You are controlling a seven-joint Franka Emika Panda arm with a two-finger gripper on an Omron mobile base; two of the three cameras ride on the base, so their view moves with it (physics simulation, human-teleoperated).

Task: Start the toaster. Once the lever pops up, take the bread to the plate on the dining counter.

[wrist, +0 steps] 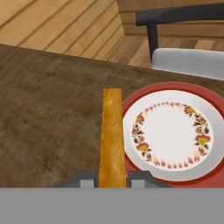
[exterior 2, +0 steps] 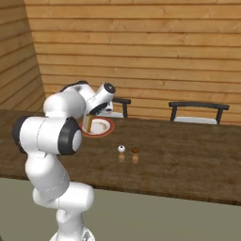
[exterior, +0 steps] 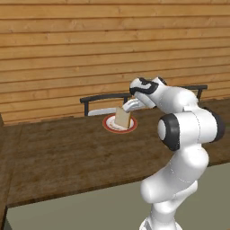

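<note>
My gripper [wrist: 112,180] is shut on the bread [wrist: 112,135], a tan slice held upright and seen edge-on between the two fingertips [wrist: 138,179]. In the hand view the slice stands over the left edge of the plate [wrist: 170,135], which has a red rim and a cream centre with a flower ring. From the left base view the bread [exterior: 122,117] hangs just above the plate [exterior: 117,127], under the gripper [exterior: 130,107]. The plate [exterior 2: 101,127] lies on the dining counter [exterior 2: 179,160], near its far edge, with the gripper [exterior 2: 93,112] over its left side.
Behind the counter's far edge a dark chair [exterior: 101,99] with a pale seat stands close to the plate. A second chair [exterior 2: 197,110] is further right. Two small shakers [exterior 2: 121,149] [exterior 2: 135,150] stand mid-counter. A wood plank wall closes the back.
</note>
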